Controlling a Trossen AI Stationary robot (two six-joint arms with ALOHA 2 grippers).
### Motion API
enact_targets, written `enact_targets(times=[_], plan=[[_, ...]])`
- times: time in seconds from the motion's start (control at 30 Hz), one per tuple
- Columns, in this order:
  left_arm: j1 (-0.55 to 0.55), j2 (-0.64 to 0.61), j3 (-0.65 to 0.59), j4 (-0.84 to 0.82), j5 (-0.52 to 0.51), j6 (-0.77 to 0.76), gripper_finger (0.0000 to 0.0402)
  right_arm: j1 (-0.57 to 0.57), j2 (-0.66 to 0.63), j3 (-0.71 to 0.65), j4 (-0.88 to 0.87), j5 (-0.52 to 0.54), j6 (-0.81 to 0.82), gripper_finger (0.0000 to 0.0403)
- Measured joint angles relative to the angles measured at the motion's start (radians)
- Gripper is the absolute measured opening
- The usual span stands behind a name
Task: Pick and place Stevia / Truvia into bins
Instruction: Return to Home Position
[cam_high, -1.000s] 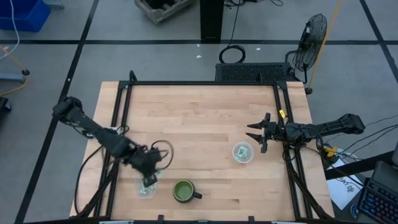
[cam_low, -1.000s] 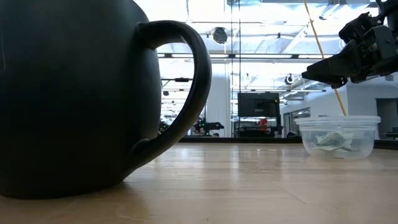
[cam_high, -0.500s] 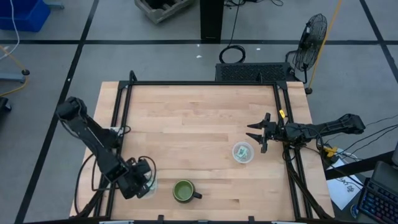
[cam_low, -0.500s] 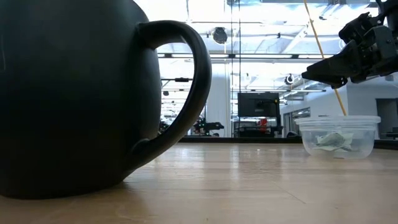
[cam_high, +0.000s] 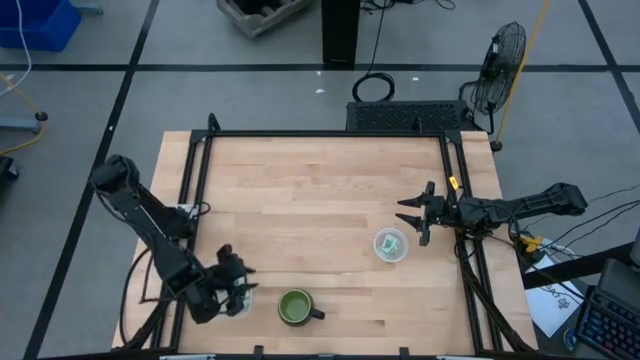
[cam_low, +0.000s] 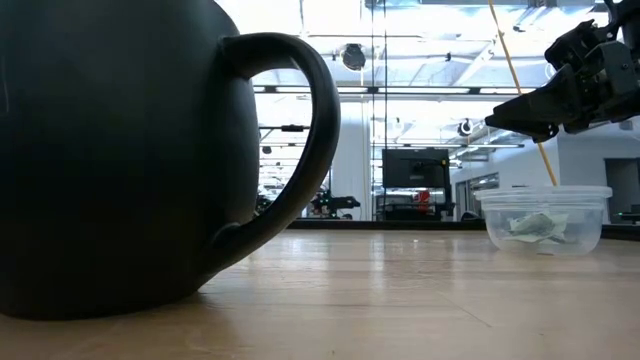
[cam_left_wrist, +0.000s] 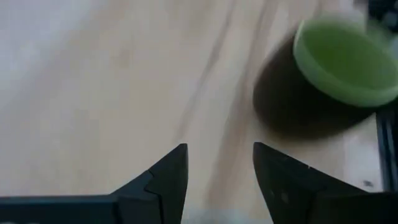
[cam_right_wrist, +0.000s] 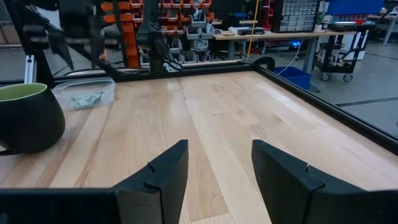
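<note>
a wooden table (cam_high: 320, 180) with a dark robot arm at each side. the left gripper (cam_high: 236, 283) hangs over the near left corner, its claw released and empty. it is close beside the left cup (cam_right_wrist: 84, 93), a clear one with pale stevia packets (cam_right_wrist: 86, 98) lying inside. a dark green mug (cam_high: 295, 307) stands just right of that cup, by the near edge. the right gripper (cam_high: 415, 215) hovers near the right edge, its claw also released with nothing between the fingers. it is just to the far right of the right cup (cam_high: 390, 244), which holds more packets (cam_low: 535, 227).
</note>
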Motion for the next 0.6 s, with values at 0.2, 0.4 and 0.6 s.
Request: enact_targets(times=[0.2,0.4,0.6], plan=[[0.102,-0.085,0.0,0.1,-0.202,0.335,0.0192,0.0,0.0,0.0,0.0,0.0,0.0,0.0169],[0.287,-0.189,0.0,0.339,0.035,0.775,0.0193,0.0,0.0,0.0,0.002,0.0,0.001,0.0169],[0.445,-0.328,-0.03,0.497,0.315,1.065,0.0191,0.0,0.0,0.0,0.131,0.0,0.125,0.0169]])
